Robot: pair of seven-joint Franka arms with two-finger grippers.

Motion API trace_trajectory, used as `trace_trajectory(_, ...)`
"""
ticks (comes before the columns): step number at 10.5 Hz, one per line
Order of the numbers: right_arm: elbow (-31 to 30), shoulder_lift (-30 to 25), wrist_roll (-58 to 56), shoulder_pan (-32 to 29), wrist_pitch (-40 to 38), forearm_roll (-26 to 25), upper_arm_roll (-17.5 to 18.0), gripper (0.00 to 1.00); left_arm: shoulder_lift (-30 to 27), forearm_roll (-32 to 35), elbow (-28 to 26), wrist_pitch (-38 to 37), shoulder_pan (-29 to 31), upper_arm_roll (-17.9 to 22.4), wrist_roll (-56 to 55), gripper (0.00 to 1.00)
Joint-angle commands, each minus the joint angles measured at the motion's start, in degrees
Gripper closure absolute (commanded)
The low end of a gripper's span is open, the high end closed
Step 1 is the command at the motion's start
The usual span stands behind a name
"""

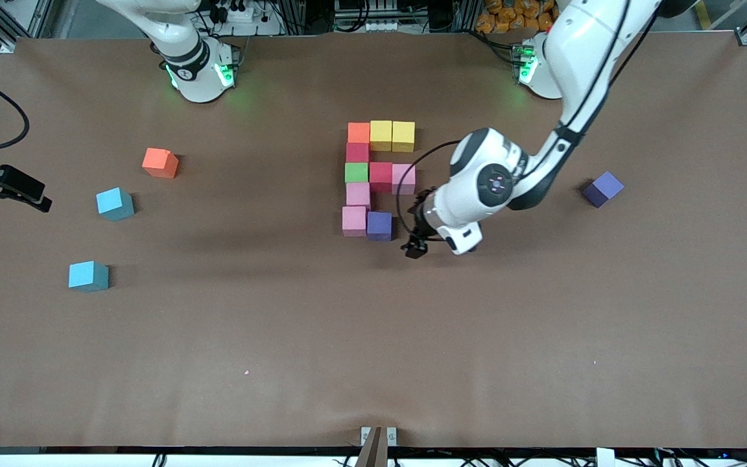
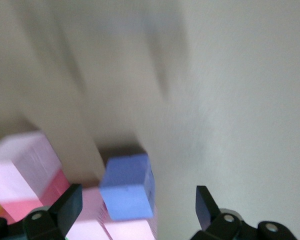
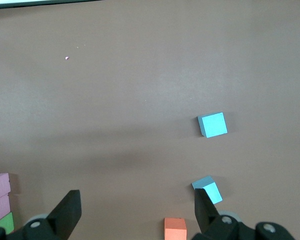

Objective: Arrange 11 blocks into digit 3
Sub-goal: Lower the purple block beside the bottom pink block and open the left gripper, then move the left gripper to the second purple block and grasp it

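Observation:
Ten blocks sit touching mid-table: an orange one (image 1: 358, 132) and two yellow (image 1: 391, 135) in the farthest row, a column of red (image 1: 357, 152), green (image 1: 356, 172) and two pink (image 1: 355, 207), a middle bar of red (image 1: 380, 176) and pink (image 1: 403, 178), and a purple block (image 1: 379, 225) in the nearest row. My left gripper (image 1: 415, 249) is open just beside that purple block (image 2: 127, 187), whose sides its fingers (image 2: 67, 205) do not touch. A second purple block (image 1: 603, 189) lies loose toward the left arm's end. My right gripper (image 3: 135, 215) is open and empty, high over the table, at the edge of the front view.
A loose orange cube (image 1: 160, 163) and two light-blue cubes (image 1: 115, 203) (image 1: 88, 275) lie toward the right arm's end; they also show in the right wrist view (image 3: 175, 229) (image 3: 212, 124). My right gripper (image 1: 7, 185) juts in at that end's edge.

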Motion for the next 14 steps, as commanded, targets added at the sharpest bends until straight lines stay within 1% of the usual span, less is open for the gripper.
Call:
trace_trajectory(1, 1.2, 0.2, -0.4, -0.5, -0.4, 0.3, 0.2, 0.0, -5.0, -0.2, -3.6, -7.1, 3.5, 3.1, 15.5, 0.0)
trace_trajectory(3, 1.0, 0.3, -0.4, -0.5, -0.8, 0.4, 0.2, 0.0, -6.8, -0.1, -4.2, -14.6, 6.9, 6.0, 30.5, 0.0)
trace_trajectory(4, 1.0, 0.4, -0.2, -0.4, -0.8, 0.5, 0.2, 0.0, -7.7, 1.1, -5.5, -17.3, 7.8, 7.8, 37.8, 0.0)
trace_trajectory(5, 0.9, 0.5, -0.1, -0.4, -0.8, 0.5, 0.2, 0.0, -9.3, 5.9, -8.0, -18.7, 8.6, 9.3, 43.3, 0.0)
trace_trajectory(6, 0.9, 0.5, -0.1, -0.4, -0.8, 0.5, 0.2, 0.0, -10.9, 9.7, -11.0, -18.8, 9.6, 9.6, 47.3, 0.0)
trace_trajectory(8, 1.0, 0.5, 0.0, -0.5, -0.8, 0.6, 0.2, 0.0, -14.3, 15.1, -16.9, -19.6, 12.7, 10.2, 58.0, 0.0)
trace_trajectory(9, 1.0, 0.5, 0.0, -0.5, -0.8, 0.5, 0.2, 0.0, -15.9, 17.3, -18.8, -20.5, 13.3, 12.7, 63.8, 0.0)
trace_trajectory(10, 1.1, 0.5, 0.0, -0.5, -0.8, 0.5, 0.2, 0.0, -16.7, 18.1, -19.3, -22.2, 13.4, 15.2, 69.3, 0.0)
trace_trajectory(11, 1.0, 0.5, 0.0, -0.5, -0.8, 0.5, 0.2, 0.0, -16.9, 18.3, -19.3, -23.2, 13.7, 18.1, 72.1, 0.0)
trace_trajectory(13, 1.0, 0.5, 0.0, -0.5, -0.8, 0.5, 0.2, 0.0, -16.4, 18.9, -19.3, -23.3, 15.1, 21.6, 73.6, 0.0)
trace_trajectory(14, 1.1, 0.4, 0.1, -0.3, -0.8, 0.4, 0.2, 0.0, -16.4, 18.4, -20.1, -23.3, 15.9, 22.5, 73.7, 0.0)
